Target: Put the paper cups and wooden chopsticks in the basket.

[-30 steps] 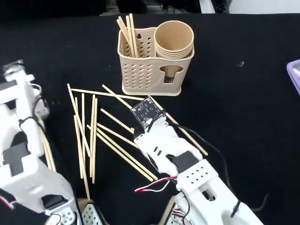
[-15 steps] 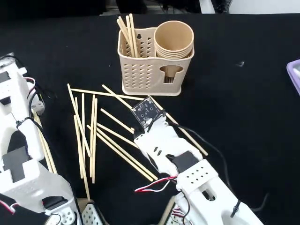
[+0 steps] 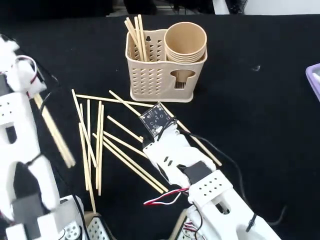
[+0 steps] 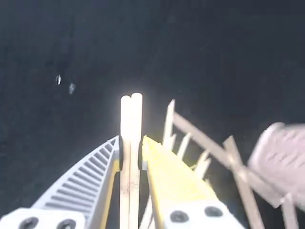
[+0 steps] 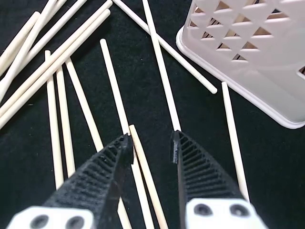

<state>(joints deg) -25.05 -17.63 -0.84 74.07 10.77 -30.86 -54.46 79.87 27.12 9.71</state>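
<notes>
High view: we see paper cups in the basket.
Many chopsticks lie loose; left gripper pinches two, right gripper gapes.

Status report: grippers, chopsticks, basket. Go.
Left gripper shut on two chopsticks. Right gripper open, low over loose chopsticks. Cups stacked in basket; opening unblocked.

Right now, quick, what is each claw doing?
Left claw: closed, holding two chopsticks.
Right claw: open, holding nothing, above the loose chopsticks.
</notes>
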